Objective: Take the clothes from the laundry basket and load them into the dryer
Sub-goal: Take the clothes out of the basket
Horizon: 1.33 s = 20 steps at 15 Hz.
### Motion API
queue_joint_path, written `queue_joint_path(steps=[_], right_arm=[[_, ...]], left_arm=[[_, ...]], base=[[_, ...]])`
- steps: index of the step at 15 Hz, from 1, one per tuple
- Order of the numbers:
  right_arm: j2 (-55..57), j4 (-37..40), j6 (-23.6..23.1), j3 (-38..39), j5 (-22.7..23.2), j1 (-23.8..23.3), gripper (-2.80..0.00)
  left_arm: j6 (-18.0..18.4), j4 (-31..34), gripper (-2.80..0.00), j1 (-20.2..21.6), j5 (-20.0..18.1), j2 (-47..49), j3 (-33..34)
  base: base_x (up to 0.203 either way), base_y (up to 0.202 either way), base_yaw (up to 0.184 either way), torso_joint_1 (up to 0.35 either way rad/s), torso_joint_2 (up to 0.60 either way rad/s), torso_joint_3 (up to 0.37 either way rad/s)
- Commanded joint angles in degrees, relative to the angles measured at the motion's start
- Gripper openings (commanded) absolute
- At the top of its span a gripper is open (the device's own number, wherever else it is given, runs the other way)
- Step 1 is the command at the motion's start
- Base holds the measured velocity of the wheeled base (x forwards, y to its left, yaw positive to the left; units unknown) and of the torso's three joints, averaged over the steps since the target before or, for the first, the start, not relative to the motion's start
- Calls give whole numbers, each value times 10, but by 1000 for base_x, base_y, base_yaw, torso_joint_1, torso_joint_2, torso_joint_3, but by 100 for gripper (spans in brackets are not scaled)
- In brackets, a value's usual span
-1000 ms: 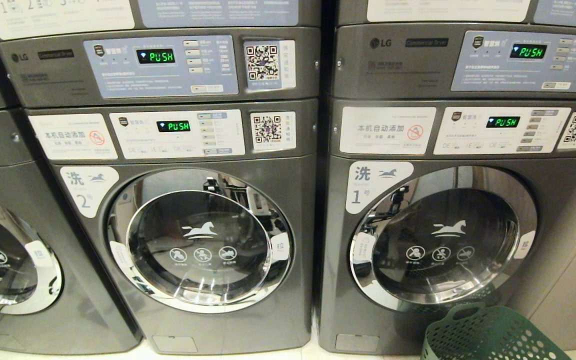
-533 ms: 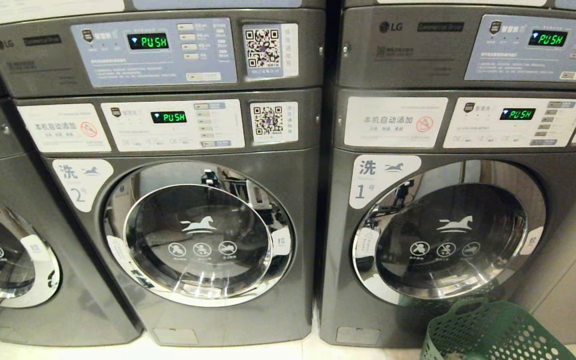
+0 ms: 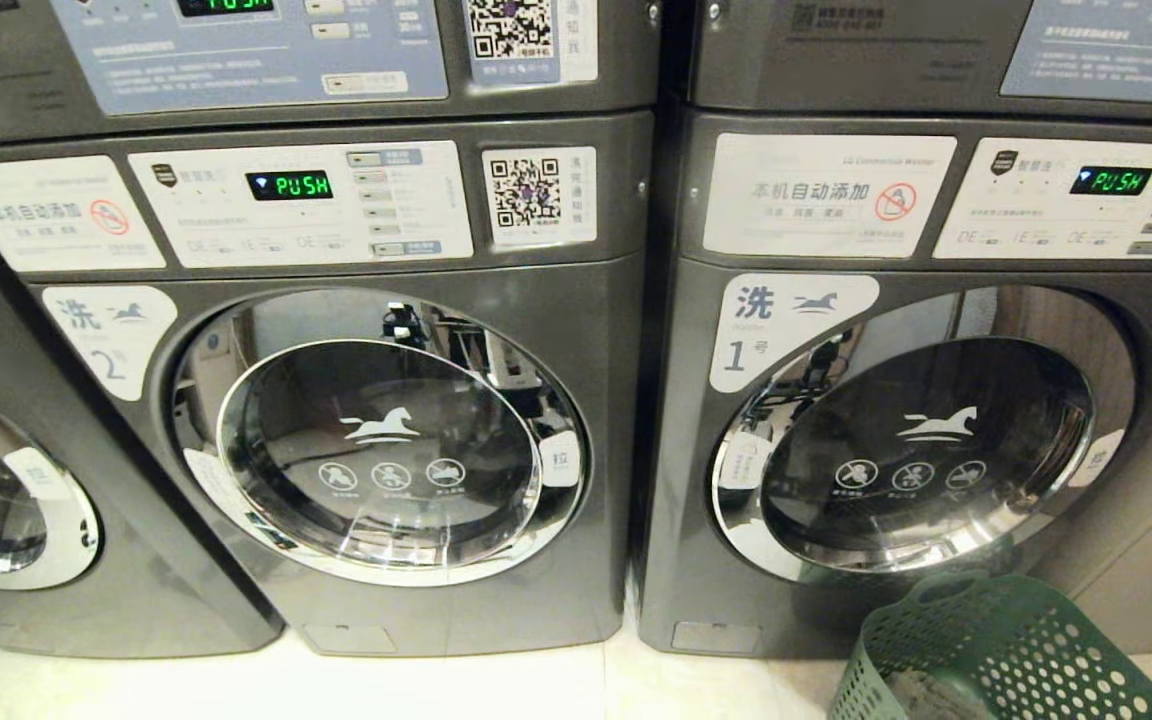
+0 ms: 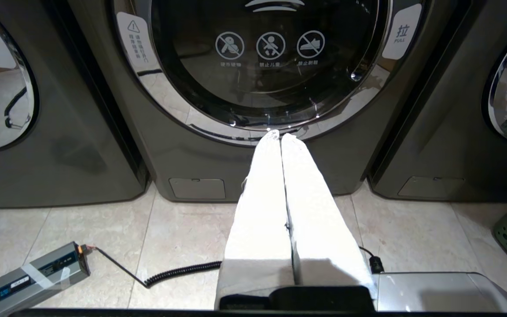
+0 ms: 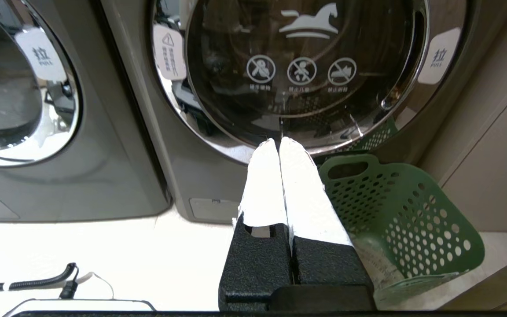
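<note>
Approach is the step in hand, to judge by how things lie: nothing is held, and every door in view is closed. The laundry basket (image 3: 996,650), dark green with a perforated wall, stands on the tiled floor (image 3: 496,690) at the robot's lower right, just in front of the washer marked 1 (image 3: 896,400), with something grey lying inside it. Of the dryer (image 3: 266,50) only the lower control panel shows, at the top of the head view above the washer marked 2 (image 3: 376,420); its door is out of sight, so I cannot tell whether it is open. Neither arm appears in the head view. The wrist views show both low, pointing at the washer fronts: the left gripper (image 4: 280,134) before the washer marked 2 with its jaws pressed together and empty, the right gripper (image 5: 280,141) before the washer marked 1 and just beside the basket's handle, jaws likewise together and empty. A coiled cable (image 4: 178,273) and a small grey box (image 4: 38,275) lie on the floor. The next move probably calls for the right jaws to part and reach down into the basket for the clothes.
</note>
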Motion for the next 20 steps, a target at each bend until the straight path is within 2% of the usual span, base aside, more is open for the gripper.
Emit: queue_joint_path(steps=[1, 20], right_arm=[[0, 0, 0, 0, 0, 0, -280], [0, 0, 0, 0, 0, 0, -280]], left_arm=[[0, 0, -280, 0, 0, 0, 0], [-6, 0, -280, 0, 0, 0, 0]], base=[[0, 0, 0, -2, 2, -193], [0, 0, 0, 5, 2, -197]])
